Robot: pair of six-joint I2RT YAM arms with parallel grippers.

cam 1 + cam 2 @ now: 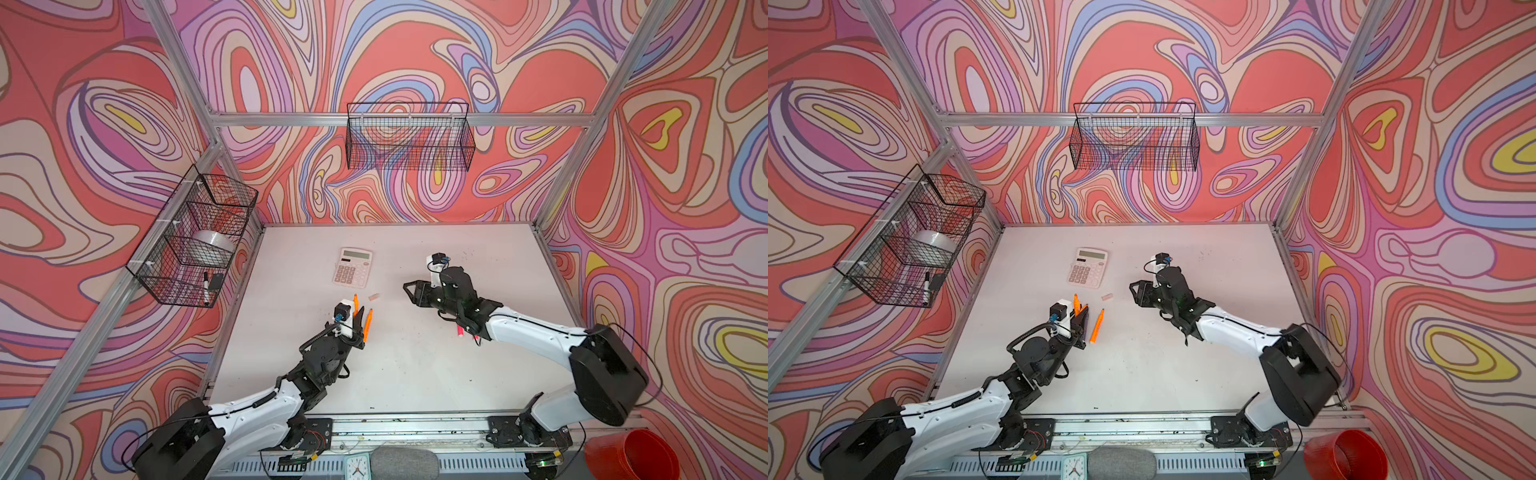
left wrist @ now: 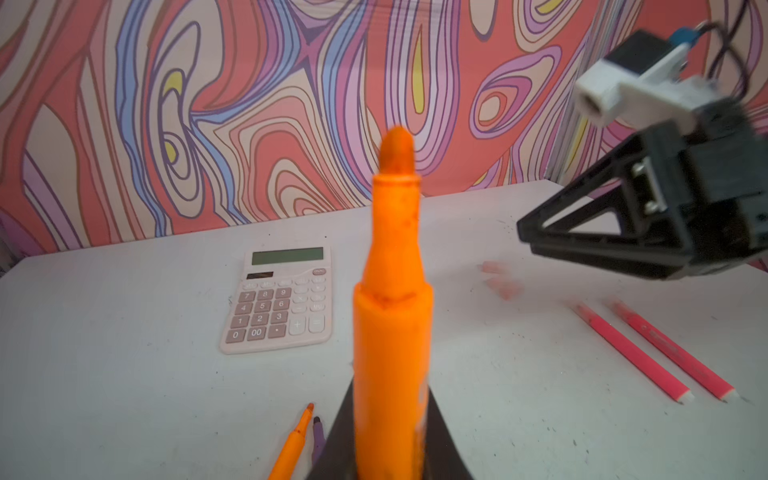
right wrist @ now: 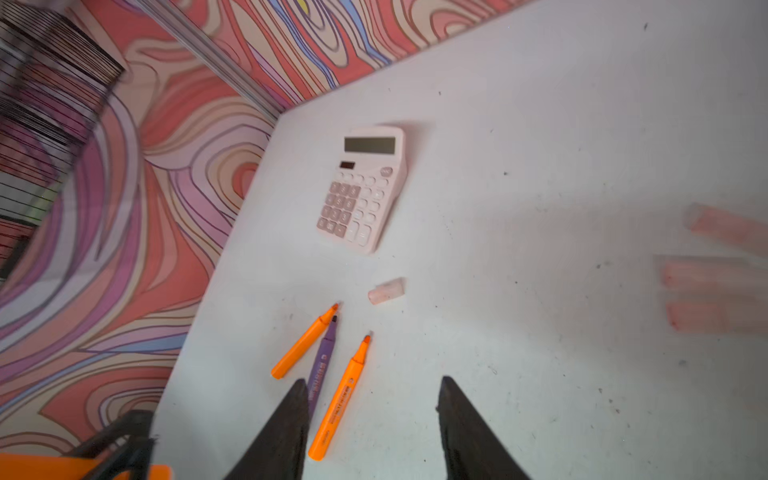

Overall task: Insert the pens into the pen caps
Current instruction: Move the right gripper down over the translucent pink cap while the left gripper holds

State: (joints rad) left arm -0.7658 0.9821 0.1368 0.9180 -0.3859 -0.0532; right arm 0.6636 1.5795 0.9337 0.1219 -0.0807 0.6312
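Over on the left, the left pincer (image 1: 360,316) is pinched tight on an orange pen (image 2: 390,291), lifted off the table (image 1: 415,374) with its bare tip aimed toward the far wall. Under and beside it lie loose pens. There's a second orange pen (image 3: 305,347), a purple pen (image 3: 322,361) touching it, and a third orange pen (image 1: 368,325) a little apart. Not one of them is capped. Beyond them sits the pink calculator (image 1: 352,268), out of the play.

Moving across, one pale cap (image 1: 374,296) lies on its side, alone between the two arms. Then comes the right pincer (image 1: 409,291), jaws spread with nothing between them, nose pointed toward that cap. More caps (image 3: 706,274) show blurred at the edge of the right wrist view, and two pink pens (image 2: 631,353) lie side by side near the right arm.

The danger? That cap looks small and light. A jaw landing off-centre could flick it away, or squeeze it with its mouth turned the wrong way. And the held pen sticks well out of its grip, so a misaligned push could swing it in the jaws instead of seating it.
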